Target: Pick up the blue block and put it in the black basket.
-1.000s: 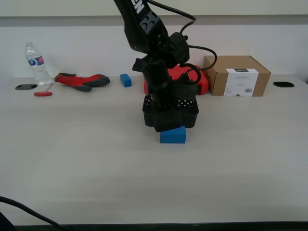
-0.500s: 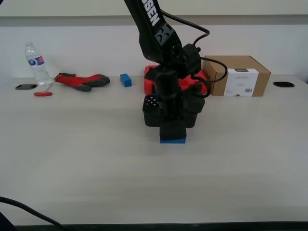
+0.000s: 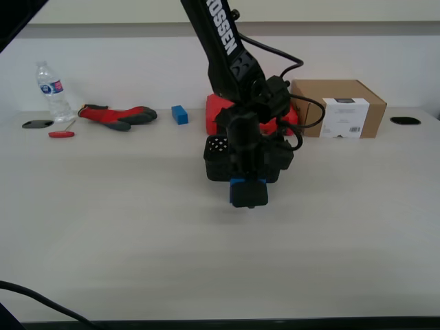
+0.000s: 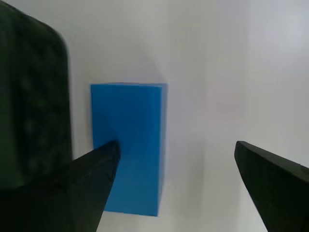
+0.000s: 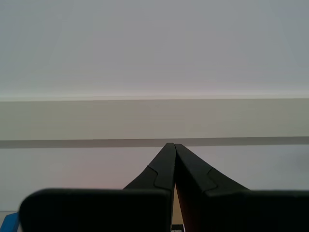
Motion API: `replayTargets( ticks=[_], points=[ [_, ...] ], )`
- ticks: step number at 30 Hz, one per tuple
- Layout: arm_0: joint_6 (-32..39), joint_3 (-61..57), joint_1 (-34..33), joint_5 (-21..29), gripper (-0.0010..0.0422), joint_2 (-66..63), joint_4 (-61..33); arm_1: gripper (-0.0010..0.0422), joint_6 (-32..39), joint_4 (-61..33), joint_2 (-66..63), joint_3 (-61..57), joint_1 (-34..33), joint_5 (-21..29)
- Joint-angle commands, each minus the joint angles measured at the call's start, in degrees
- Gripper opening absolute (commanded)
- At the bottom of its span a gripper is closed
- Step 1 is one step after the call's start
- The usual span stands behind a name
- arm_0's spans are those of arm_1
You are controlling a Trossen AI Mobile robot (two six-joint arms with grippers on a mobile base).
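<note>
Blue block (image 4: 128, 145) lies flat on the white table (image 3: 103, 227), just beside the black basket (image 3: 214, 159) on the side nearer the exterior camera. You can see my first gripper (image 4: 174, 169) directly above it with jaws spread apart: one finger overlaps the block's top in the first wrist view, the other is over bare table. Whether anything touches the block, you cannot tell. My second gripper (image 5: 172, 159) has its jaws pressed together, empty, facing a wall.
</note>
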Motion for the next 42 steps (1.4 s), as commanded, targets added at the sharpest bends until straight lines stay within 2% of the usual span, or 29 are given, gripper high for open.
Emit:
replayTargets(
  ticks=[1, 2, 5, 7, 8, 16, 19, 22, 25, 29, 31, 33, 35, 37, 38, 39, 42],
  points=[
    [0.0, 0.1, 0.0, 0.0, 0.0, 0.0, 0.2, 0.0254, -2.0, -5.5, 5.4, 5.0, -0.1, 0.8],
    [0.0, 0.1, 0.0, 0.0, 0.0, 0.0, 0.2, 0.0224, -2.6, -7.3, 6.5, 6.7, -0.1, 0.7],
    [0.0, 0.1, 0.0, 0.0, 0.0, 0.0, 0.3, 0.0084, -3.5, -10.2, 6.3, 9.7, 0.0, 1.2],
    [0.0, 0.1, 0.0, 0.0, 0.0, 0.0, 0.2, -0.0002, -3.5, -10.1, 5.5, 10.4, 0.0, 3.6],
    [0.0, 0.1, 0.0, 0.0, 0.0, 0.0, 0.2, 0.0001, -4.2, -10.1, 5.4, 11.0, 0.0, 4.0],
    [0.0, 0.1, 0.0, 0.0, 0.0, 0.0, 0.3, 0.0106, -3.9, -10.5, 5.9, 10.9, 0.0, 5.9],
    [0.0, 0.1, 0.0, 0.0, 0.0, 0.0, 0.2, 0.0142, -5.7, -10.8, 5.9, 10.8, 0.0, 4.4],
    [0.0, 0.1, 0.0, 0.0, 0.0, 0.0, 0.3, 0.0196, -8.2, -11.4, 5.8, 10.8, 0.0, 3.7],
    [0.0, 0.1, 0.0, 0.0, 0.0, 0.0, 0.2, 0.0273, -8.7, -11.5, 5.8, 10.8, 0.0, 3.6],
    [0.0, 0.1, 0.0, 0.0, 0.0, 0.0, 0.3, 0.0383, -9.8, -11.3, 4.7, 10.8, -0.1, -1.0],
    [0.0, 0.1, 0.0, 0.0, 0.0, 0.0, 0.3, 0.0398, -9.7, -10.0, 4.8, 10.8, 0.0, -1.4],
    [0.0, 0.1, 0.0, 0.0, 0.0, 0.0, 0.3, 0.037, -9.6, -9.6, 5.0, 10.8, 0.2, -3.0],
    [0.0, 0.1, 0.0, 0.0, 0.0, 0.0, 0.3, 0.0318, -9.7, -8.9, 5.0, 10.7, 0.5, -2.6],
    [0.0, 0.1, 0.0, 0.0, 0.0, 0.0, 0.3, 0.0253, -9.8, -8.9, 5.0, 10.2, 1.2, 3.2],
    [0.0, 0.1, 0.0, 0.0, 0.0, 0.0, 0.3, 0.0192, -10.6, -9.0, 5.0, 9.3, 1.5, 8.5],
    [0.0, 0.1, 0.0, 0.0, 0.0, 0.0, 0.3, 0.0143, -11.4, -9.3, 5.0, 8.3, 1.5, 11.1],
    [0.0, 0.1, 0.0, 0.0, 0.0, 0.0, 0.2, -0.0009, -12.1, -10.7, 5.0, 5.5, 0.2, 13.3]
  ],
)
